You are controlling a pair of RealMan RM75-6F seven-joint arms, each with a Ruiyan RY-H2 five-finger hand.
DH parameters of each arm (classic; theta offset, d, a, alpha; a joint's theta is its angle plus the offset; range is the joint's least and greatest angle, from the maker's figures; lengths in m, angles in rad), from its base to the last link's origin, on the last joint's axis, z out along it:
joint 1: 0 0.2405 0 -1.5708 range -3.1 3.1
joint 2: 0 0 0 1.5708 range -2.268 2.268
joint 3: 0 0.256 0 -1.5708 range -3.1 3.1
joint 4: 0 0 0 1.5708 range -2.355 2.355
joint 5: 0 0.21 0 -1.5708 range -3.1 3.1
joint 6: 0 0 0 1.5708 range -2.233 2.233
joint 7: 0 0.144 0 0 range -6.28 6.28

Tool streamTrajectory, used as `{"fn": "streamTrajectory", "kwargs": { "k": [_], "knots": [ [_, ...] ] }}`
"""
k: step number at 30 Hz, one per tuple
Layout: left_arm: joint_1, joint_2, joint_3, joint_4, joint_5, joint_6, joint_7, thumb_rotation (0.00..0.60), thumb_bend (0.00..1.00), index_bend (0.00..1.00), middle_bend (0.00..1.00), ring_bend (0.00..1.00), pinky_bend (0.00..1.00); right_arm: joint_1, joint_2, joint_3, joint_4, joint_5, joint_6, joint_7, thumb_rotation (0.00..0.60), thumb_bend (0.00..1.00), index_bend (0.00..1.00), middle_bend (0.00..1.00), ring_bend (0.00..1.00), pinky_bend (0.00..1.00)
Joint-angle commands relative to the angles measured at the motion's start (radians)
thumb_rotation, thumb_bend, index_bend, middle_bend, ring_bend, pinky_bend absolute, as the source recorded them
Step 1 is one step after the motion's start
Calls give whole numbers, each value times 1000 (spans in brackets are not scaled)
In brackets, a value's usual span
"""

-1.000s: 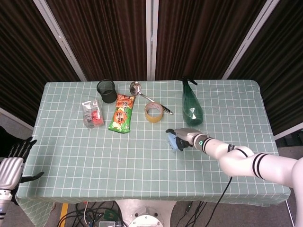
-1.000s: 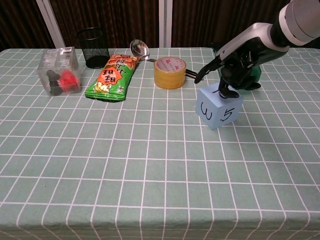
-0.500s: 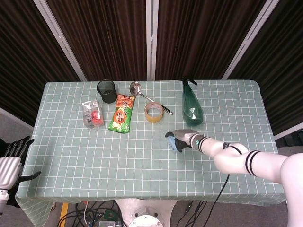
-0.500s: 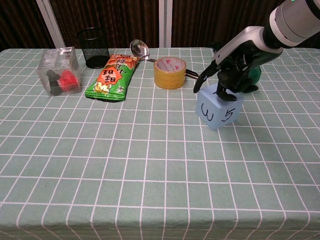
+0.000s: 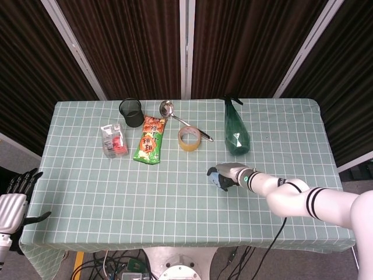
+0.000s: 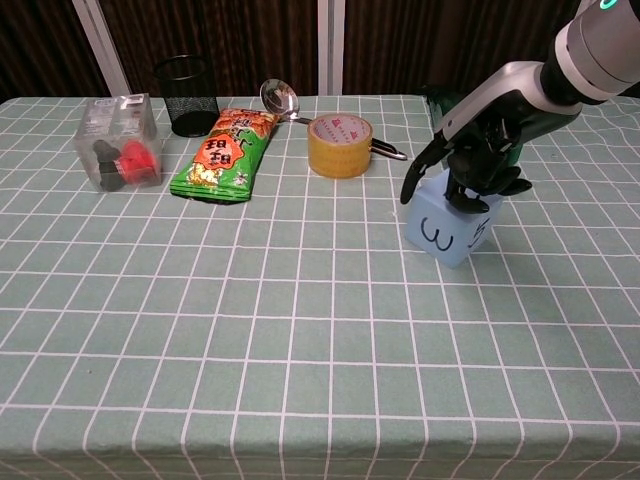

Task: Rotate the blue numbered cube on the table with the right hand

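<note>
The blue numbered cube (image 6: 446, 231) stands on the checked tablecloth right of centre, its "3" face towards the chest camera and a second numbered face turned to the right. In the head view the cube (image 5: 215, 177) peeks out left of the fingers. My right hand (image 6: 470, 162) lies over the cube's top, fingers curled down around its upper edges and gripping it; the same right hand (image 5: 229, 175) covers most of the cube from above. My left hand (image 5: 13, 201) hangs open off the table's left edge, holding nothing.
A roll of yellow tape (image 6: 339, 145), a steel ladle (image 6: 281, 99), a green snack bag (image 6: 225, 154), a black mesh cup (image 6: 186, 95) and a clear box of small items (image 6: 121, 141) line the far side. A green plastic bag lies just behind my right hand.
My right hand has turned the cube and shifted it slightly right: the "3" face now looks more squarely forward and the "5" face has swung away. The left hand stays put.
</note>
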Motion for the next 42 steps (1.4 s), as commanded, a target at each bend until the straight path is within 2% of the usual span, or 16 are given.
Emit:
{"fn": "streamTrajectory", "kwargs": {
  "k": [1, 18, 34, 36, 39, 42],
  "knots": [
    [0, 0, 0, -1, 1, 1, 1, 592, 0, 54, 0, 0, 1, -4, 12, -1, -12, -12, -6, -4, 600, 1000, 170, 961, 860, 763],
    [-1, 3, 0, -11, 2, 0, 12, 594, 0, 54, 0, 0, 1, -45, 76, -16, -84, -78, -12, -22, 600, 1000, 172, 961, 861, 763],
    [-3, 7, 0, -28, 8, 3, 28, 591, 0, 54, 0, 0, 1, -127, 137, 4, -141, -142, 9, -37, 600, 1000, 173, 961, 860, 763],
    [-4, 4, -1, -29, 8, 1, 31, 592, 0, 54, 0, 0, 1, -141, 148, 18, -149, -148, 17, -35, 600, 1000, 149, 961, 860, 763],
    [-5, 1, -2, -29, 4, -1, 32, 594, 0, 54, 0, 0, 1, -174, 184, 48, -176, -168, 47, -33, 600, 1000, 48, 961, 860, 763],
    [-5, 1, -4, -28, 0, -2, 30, 594, 0, 54, 0, 0, 1, -238, 272, 89, -247, -219, 129, -42, 600, 1000, 0, 960, 861, 763]
  ]
}}
